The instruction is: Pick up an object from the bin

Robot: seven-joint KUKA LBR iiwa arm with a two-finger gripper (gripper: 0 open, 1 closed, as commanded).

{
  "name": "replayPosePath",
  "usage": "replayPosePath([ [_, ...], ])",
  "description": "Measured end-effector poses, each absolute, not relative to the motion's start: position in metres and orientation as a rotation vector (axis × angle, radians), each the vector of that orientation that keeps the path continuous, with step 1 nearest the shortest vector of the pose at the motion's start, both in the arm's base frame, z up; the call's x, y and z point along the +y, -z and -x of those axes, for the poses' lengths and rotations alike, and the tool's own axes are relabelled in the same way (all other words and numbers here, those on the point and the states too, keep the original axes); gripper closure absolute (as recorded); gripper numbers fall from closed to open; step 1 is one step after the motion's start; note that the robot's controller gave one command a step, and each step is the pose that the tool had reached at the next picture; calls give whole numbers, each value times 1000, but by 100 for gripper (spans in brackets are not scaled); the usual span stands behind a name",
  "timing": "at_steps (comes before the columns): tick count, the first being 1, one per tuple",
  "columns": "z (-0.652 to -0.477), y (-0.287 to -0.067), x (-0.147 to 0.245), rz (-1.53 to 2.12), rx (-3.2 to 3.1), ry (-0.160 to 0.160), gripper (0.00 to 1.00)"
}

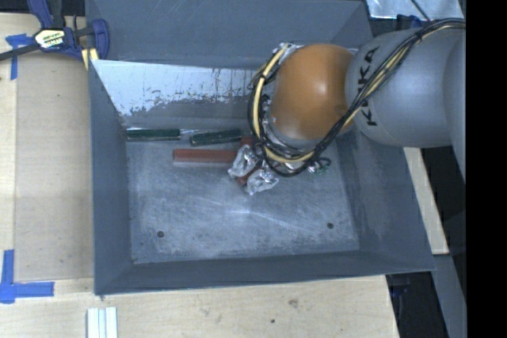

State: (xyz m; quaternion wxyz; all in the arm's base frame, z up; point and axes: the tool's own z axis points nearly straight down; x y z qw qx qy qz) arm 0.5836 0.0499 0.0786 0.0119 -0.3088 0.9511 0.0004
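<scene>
Honestly, not much of the gripper [253, 172] can be made out, since it's tucked under the orange cover [310, 91] on the wrist. Only something silvery and crinkly is seen poking out low over the floor of the bin [238, 229], around the middle and a bit toward the back. How wide it's open can't be told, and nothing can be confirmed as being held. Nearest to it, a reddish-brown stick [204, 157] is lying flat, its right end just beside the silvery part, and a dark green pen-like stick [214, 137] is lying just behind that. A second green stick [154, 134] is seen further left along the back wall, almost end to end with the first. What could go wrong: only the ends of the two near sticks are within reach, so if a close is made there, one could be pinched at the tip and swung or dropped on the lift, or both could be nudged and neither caught cleanly. Whether the silvery bit is part of the gripper or a crumpled thing of the bin can't be settled, and whatever lies under the cover is hidden
</scene>
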Motion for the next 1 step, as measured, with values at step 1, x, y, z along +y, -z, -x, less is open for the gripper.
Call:
replayPosePath([
  [1, -597, -105, 56, 1099, 2936, 1, 100],
])
